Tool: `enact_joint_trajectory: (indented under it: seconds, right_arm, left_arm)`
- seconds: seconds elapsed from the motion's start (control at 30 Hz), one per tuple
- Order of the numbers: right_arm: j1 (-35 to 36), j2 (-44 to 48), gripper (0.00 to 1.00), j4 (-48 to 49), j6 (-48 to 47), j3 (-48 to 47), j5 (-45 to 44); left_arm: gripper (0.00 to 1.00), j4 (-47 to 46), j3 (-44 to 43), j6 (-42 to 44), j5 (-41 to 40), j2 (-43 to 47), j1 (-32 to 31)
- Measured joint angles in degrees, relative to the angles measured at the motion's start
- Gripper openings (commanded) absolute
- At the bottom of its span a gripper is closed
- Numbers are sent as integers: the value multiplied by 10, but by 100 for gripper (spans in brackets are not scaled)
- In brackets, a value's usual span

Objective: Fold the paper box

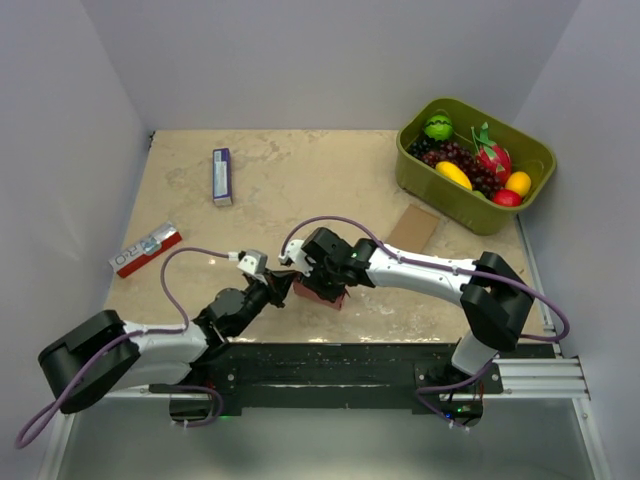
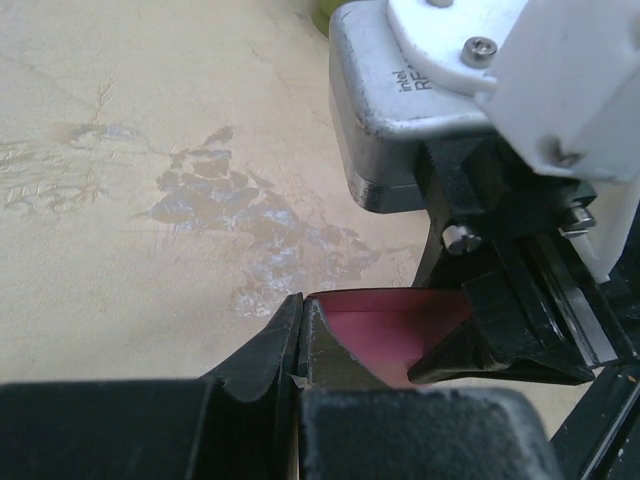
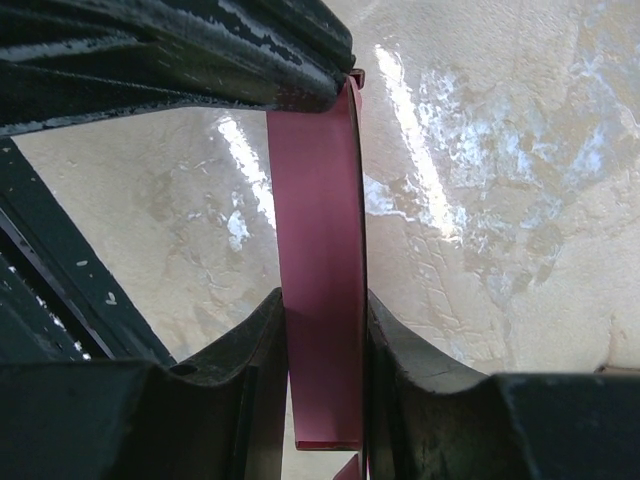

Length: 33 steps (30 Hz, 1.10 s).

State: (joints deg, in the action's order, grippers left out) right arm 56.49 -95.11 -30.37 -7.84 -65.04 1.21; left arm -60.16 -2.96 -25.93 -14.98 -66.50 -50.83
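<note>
Working close to the near edge of the worktop [image 1: 300,200], just ahead of the black base rail [image 1: 330,365]. Pinching the left edge of the paper box [image 1: 324,297] with the left gripper [image 1: 284,288], jaws clenching right down on the thin pink card with no gap showing in the left wrist view. Gripping the same box from above with the right gripper [image 1: 318,283], jaws partway closed and pressing flat on both faces of a narrow pink panel standing on edge between them. Crowding both sets of jaws together over the box, nearly touching. Seeing a left finger [image 3: 180,60] crossing the top of the right wrist view, against the panel's upper end. Holding the box low, front-centre between the two arms. Not able to tell whether resting on the surface or lifted just clear.

Leaving bare worktop open ahead of the box and to its left. Noting a red-and-white packet [image 1: 146,249] lying near the left edge, well apart. Noting a brown card piece [image 1: 413,228] lying flat beyond the right arm, just beside a green bin [image 1: 470,215] of fruit in the far right corner. Noting a blue-and-white packet [image 1: 222,176] lying left of centre. Boxing the space in with grey walls [image 1: 300,60] left, back and right.
</note>
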Motion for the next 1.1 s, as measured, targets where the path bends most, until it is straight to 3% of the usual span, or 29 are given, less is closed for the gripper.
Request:
enact_joint_trajectory:
  seconds: [0.2, 0.53, 0.97, 1.1]
  right_arm:
    - [2, 0, 8, 0, -10, -2, 10]
    - [-2, 0, 8, -3, -7, -2, 2]
    - [-3, 0, 8, -2, -7, -2, -2]
    - [-3, 0, 8, -2, -7, -2, -2]
  left_arm:
    - [7, 72, 1, 0, 0, 67, -3]
    - [18, 72, 1, 0, 12, 56, -7]
    - [42, 82, 1, 0, 13, 69, -11]
    - [44, 89, 1, 0, 12, 77, -11]
